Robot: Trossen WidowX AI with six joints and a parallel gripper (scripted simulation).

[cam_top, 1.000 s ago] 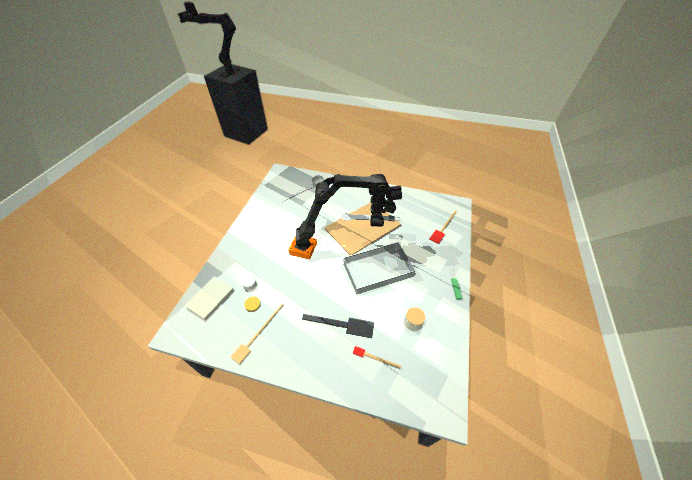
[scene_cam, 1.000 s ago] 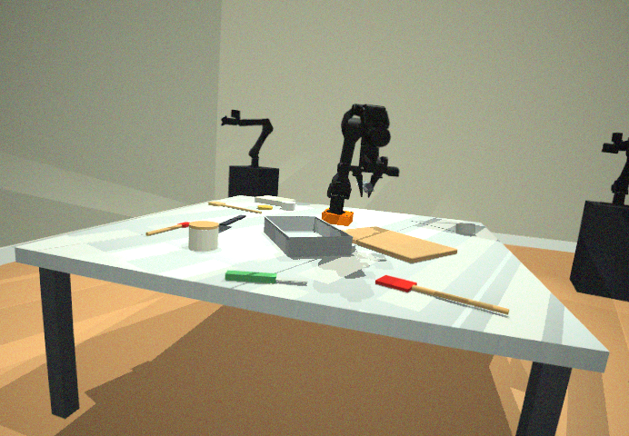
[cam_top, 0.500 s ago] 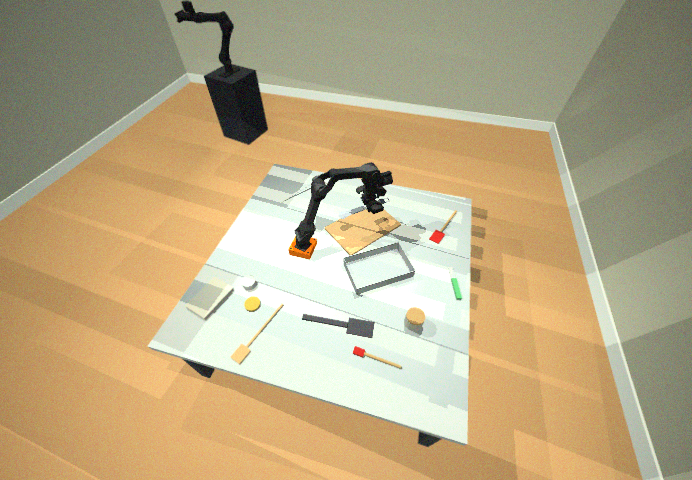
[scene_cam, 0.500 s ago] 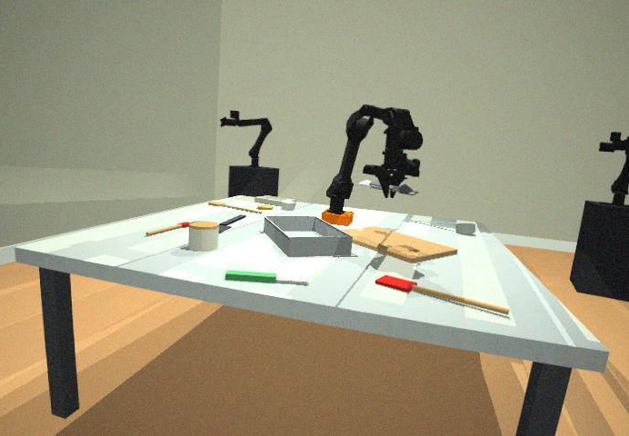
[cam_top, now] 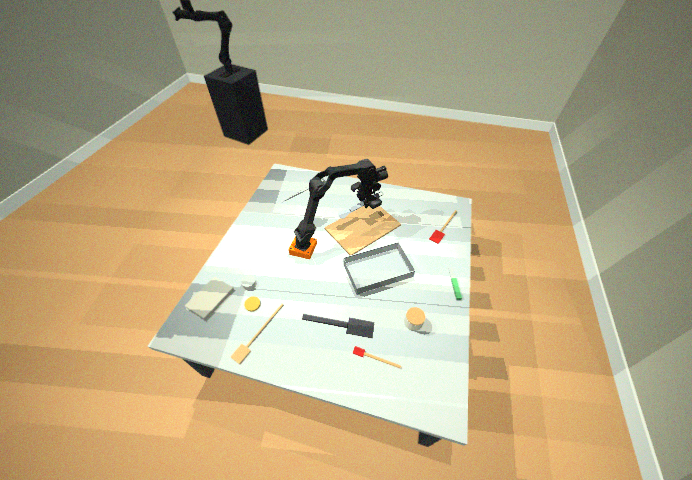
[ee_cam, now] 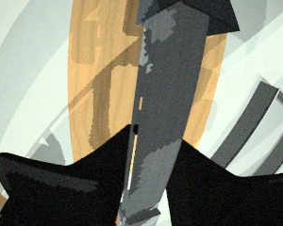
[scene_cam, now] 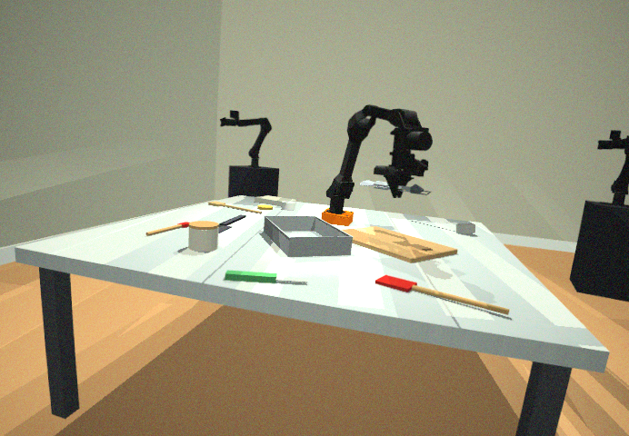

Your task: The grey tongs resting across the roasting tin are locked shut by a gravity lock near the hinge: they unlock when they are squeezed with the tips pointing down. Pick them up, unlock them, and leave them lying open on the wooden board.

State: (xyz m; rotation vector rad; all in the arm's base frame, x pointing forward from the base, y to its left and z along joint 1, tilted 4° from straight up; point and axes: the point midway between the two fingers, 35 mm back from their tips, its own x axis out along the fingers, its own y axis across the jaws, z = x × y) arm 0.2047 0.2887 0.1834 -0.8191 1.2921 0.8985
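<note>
We have the grey tongs (cam_top: pixel 352 210) (scene_cam: pixel 374 183) (ee_cam: pixel 165 85) pinched in our nearly closed end effector (cam_top: pixel 373 204) (scene_cam: pixel 396 193) (ee_cam: pixel 147 132), right of centre in the outside picture; next we should point the tips down and squeeze

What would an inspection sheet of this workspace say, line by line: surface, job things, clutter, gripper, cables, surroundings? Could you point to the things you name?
Surface: pale table (cam_top: pixel 313 390) (scene_cam: pixel 119 257), streaked with light and shadow.
Job's things: grey tongs (scene_cam: pixel 374 183) (ee_cam: pixel 167 94) held off the table; wooden board (cam_top: pixel 352 240) (scene_cam: pixel 408 252) (ee_cam: pixel 87 71) and roasting tin (cam_top: pixel 381 285) (scene_cam: pixel 320 246) on it.
Clutter: green-handled tool (cam_top: pixel 456 288) (scene_cam: pixel 250 276), lidded jar (cam_top: pixel 415 319) (scene_cam: pixel 203 239), red-headed tools, others.
Gripper: the gripper (scene_cam: pixel 396 193) (ee_cam: pixel 147 132) is closed on the tongs.
Cables: nothing seen.
Surroundings: wooden floor, plain walls, more arms on black pedestals.
</note>
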